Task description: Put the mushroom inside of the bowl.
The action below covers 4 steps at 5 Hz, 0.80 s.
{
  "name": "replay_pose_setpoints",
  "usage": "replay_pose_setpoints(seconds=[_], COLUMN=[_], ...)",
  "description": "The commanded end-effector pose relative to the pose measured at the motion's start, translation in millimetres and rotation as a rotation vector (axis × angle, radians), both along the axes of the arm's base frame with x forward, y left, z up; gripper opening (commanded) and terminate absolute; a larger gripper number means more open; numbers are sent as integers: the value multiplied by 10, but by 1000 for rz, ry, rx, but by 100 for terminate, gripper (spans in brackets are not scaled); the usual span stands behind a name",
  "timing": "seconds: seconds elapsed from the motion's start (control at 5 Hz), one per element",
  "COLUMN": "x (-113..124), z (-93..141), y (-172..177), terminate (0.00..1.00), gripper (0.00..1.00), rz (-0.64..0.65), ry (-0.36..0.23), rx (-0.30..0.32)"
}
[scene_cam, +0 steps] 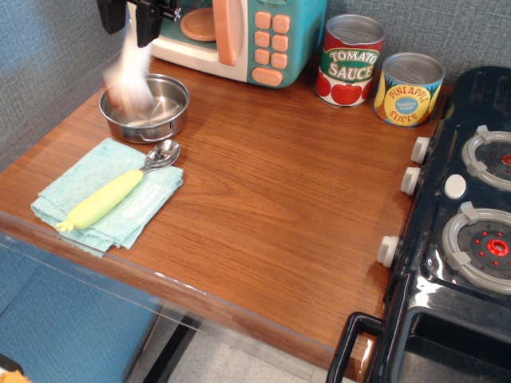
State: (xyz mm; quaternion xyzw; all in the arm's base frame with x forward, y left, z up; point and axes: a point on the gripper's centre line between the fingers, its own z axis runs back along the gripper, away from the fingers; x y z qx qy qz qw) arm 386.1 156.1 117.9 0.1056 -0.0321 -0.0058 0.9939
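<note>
The fingers (137, 14) hang at the far left corner of the tabletop (271, 191), above the bowl (144, 106); they look spread apart and hold nothing, though only their dark lower parts are in view. Under them the mushroom (128, 80) shows only as a pale, reddish blur that reaches down into the bowl, so it seems to be falling, and whether it touches the bottom cannot be told. The risk, as a judgement, is that the light toy bounces on the hard steel and jumps over the low rim, or rolls off the near left edge. On the tabletop there are one bowl, one spoon (120, 189) with a yellow handle, one folded cloth (92, 209), two cans (350, 60), one toy microwave (247, 36), and one stove (463, 231) at the right edge.
</note>
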Motion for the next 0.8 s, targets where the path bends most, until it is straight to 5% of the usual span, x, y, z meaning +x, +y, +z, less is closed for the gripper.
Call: replay_pose_setpoints(seconds=[0.0, 0.2, 0.4, 0.6], x=[-73, -61, -61, -61], z=[246, 253, 253, 253], y=[-30, -45, -45, -45], terminate=[0, 0, 0, 100], gripper=[100, 100, 100, 100], rz=[2, 27, 27, 27], ry=[-64, -17, -17, -17], rx=[27, 102, 102, 102])
